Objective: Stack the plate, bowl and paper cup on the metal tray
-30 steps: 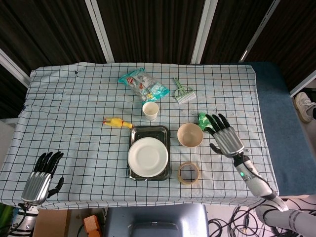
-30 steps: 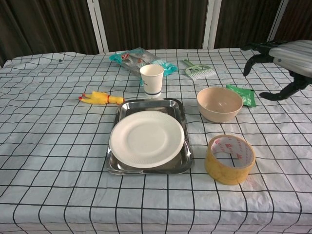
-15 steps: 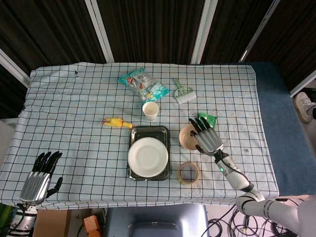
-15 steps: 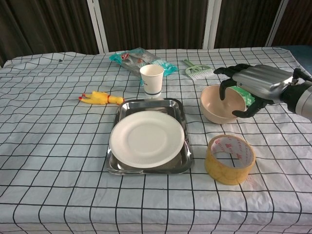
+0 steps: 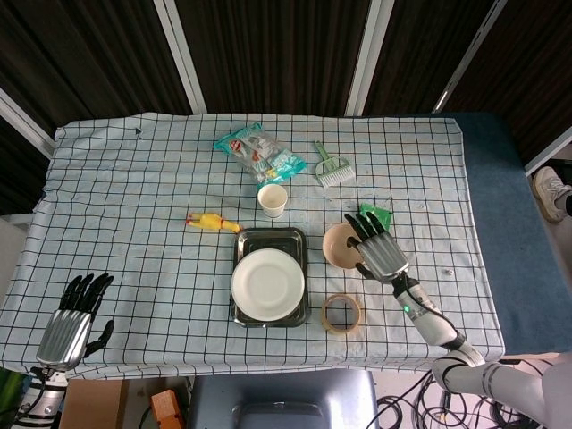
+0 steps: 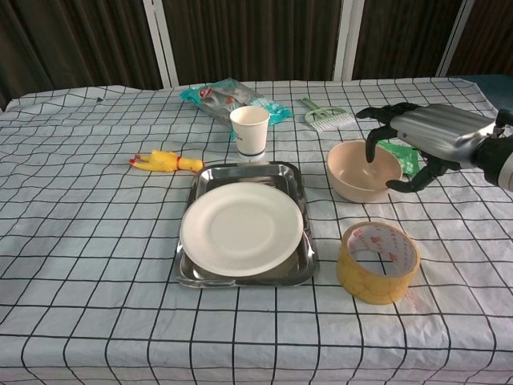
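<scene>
My right hand (image 6: 429,136) is covering the far right rim of the bowl (image 6: 359,170), fingers curling over it and thumb under the outer wall; I cannot tell whether it is gripping. The plate (image 6: 242,228) is lying on the metal tray (image 6: 240,172) to its left, the paper cup (image 6: 249,131) just beyond. The tape roll (image 6: 378,261) is sitting near below. My left hand (image 5: 73,317) is hanging spread, over the table's near left corner.
</scene>
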